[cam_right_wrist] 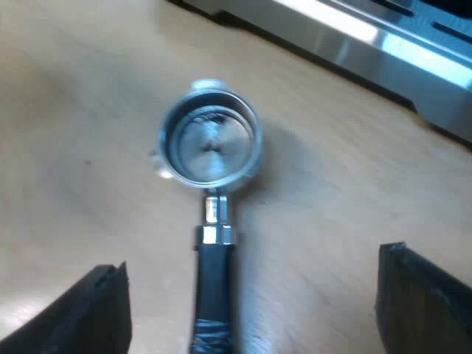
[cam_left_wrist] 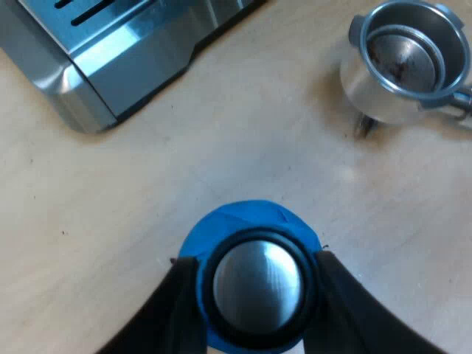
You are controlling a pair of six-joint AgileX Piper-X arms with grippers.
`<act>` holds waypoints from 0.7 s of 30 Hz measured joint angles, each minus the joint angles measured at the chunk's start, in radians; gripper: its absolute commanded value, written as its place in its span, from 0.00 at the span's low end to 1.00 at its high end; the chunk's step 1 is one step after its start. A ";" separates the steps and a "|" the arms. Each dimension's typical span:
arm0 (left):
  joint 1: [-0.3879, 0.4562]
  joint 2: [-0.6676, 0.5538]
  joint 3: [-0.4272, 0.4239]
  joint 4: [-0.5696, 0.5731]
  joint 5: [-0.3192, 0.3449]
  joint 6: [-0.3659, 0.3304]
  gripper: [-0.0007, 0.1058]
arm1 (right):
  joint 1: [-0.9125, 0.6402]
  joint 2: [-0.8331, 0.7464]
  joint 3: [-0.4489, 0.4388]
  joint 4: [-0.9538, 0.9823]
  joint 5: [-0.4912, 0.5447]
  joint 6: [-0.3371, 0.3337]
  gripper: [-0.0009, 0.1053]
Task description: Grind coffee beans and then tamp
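Two wrist views, one moment. Left wrist view: the left hand [cam_left_wrist: 256,271] is clenched on the round blue tamper [cam_left_wrist: 240,221], one black finger [cam_left_wrist: 181,302] against each side of it. The tamper's shiny metal face, ringed in black, is turned toward the camera. Whether the tamper rests on the pale wooden surface [cam_left_wrist: 221,147] or hangs just above it cannot be told. Well apart from it on the same surface lies the round metal holder [cam_left_wrist: 405,63], its open basket upward, with dark specks inside. A corner of the brushed-steel espresso machine [cam_left_wrist: 110,59] stands near.

Right wrist view: the right hand [cam_right_wrist: 251,295] is released, its two black fingers [cam_right_wrist: 103,310] spread wide, one on each side of the holder's dark handle [cam_right_wrist: 214,295] and touching neither it nor the basket. The handle joins the basket through a short metal neck. The machine's steel base passes beyond the holder, well clear of it.
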 measured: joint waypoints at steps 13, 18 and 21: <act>0.000 -0.008 -0.051 0.075 0.000 0.000 0.01 | -0.026 -0.040 0.071 -0.007 -0.054 -0.029 0.66; 0.000 -0.008 -0.128 0.075 0.000 0.000 0.01 | -0.026 -0.123 0.071 -0.008 -0.054 -0.029 0.66; 0.000 -0.008 -0.151 0.069 0.000 0.000 0.01 | -0.022 -0.158 0.071 -0.007 -0.054 -0.033 0.66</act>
